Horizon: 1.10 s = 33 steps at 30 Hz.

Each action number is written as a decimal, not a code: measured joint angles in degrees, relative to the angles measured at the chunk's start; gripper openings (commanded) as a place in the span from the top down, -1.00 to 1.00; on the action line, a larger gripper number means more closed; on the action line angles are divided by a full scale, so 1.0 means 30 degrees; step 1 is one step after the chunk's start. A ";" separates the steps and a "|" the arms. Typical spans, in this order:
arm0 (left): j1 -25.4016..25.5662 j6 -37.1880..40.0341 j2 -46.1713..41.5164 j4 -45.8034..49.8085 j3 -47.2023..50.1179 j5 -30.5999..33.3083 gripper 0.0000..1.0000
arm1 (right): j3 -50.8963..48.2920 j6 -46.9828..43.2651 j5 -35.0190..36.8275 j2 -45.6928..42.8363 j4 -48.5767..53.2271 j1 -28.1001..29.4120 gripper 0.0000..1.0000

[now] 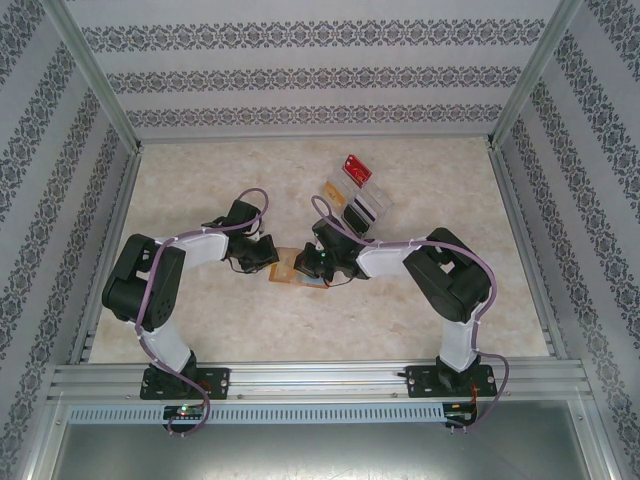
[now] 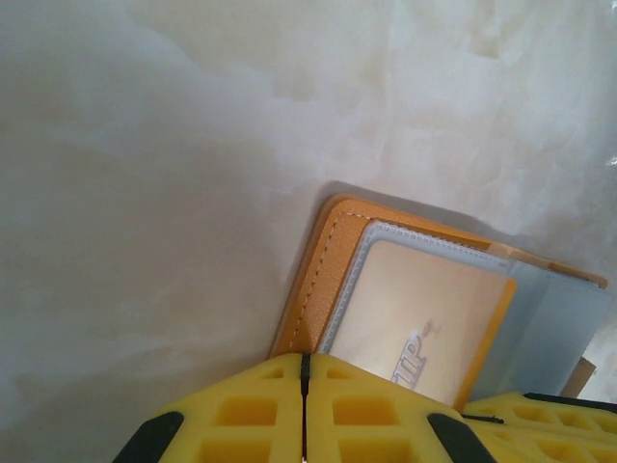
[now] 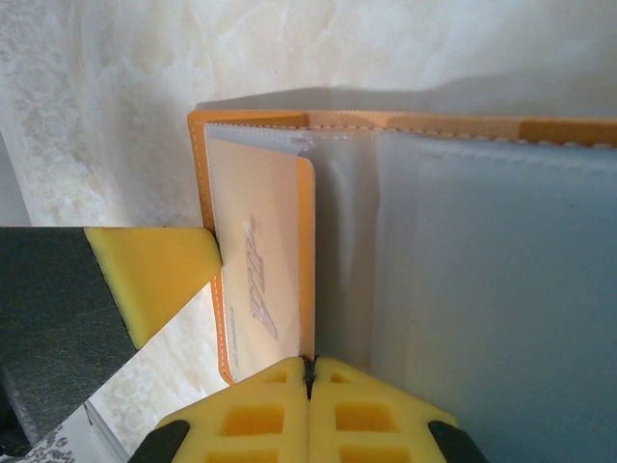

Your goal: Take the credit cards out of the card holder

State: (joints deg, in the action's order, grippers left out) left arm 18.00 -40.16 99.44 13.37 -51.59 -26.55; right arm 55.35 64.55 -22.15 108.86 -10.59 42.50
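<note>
On the table (image 1: pixel 200 190), the left gripper (image 1: pixel 270 264) is being held at the left edge of the card holder (image 1: pixel 288 272). Its yellow fingers (image 2: pixel 251 410) are being pressed together, and whether the cover is being pinched between them cannot be told. The card holder is being laid open near the middle of the table, between the two grippers, with its grey see-through pocket pages (image 3: pixel 482 289) being turned upward. A pale, orange-edged card (image 2: pixel 415 309) is being carried in one pocket, with script reading "VIP" being shown on it. The right gripper (image 1: pixel 310 266) is being held at the holder's right side, its fingers (image 3: pixel 371 415) being pressed together at the pale card's orange edge. Farther right and back, a red card (image 1: pixel 357 170) and a dark, pale-striped credit card (image 1: pixel 364 211) are being held in a clear tray (image 1: pixel 378 200), their writing being too small to read.
</note>
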 measured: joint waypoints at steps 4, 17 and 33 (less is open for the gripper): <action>0.0000 0.0015 0.0000 -0.0007 0.0000 0.0000 0.77 | -0.0554 -0.0007 0.0029 -0.0495 -0.0299 -0.0175 1.00; 0.0000 0.0240 -0.0007 0.0015 -0.0015 -0.0109 0.68 | -0.1523 0.0015 -0.0029 -0.1217 -0.1173 -0.0627 0.99; 0.0525 0.1239 -0.1173 0.1326 -0.1122 -0.1173 0.79 | -0.1545 0.0015 -0.0080 -0.1115 -0.1523 -0.0634 1.00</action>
State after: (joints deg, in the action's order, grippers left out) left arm 19.57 -36.45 95.92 17.34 -54.96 -30.06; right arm 50.72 64.60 -22.39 105.51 -15.16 40.60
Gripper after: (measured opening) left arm 0.121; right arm 0.045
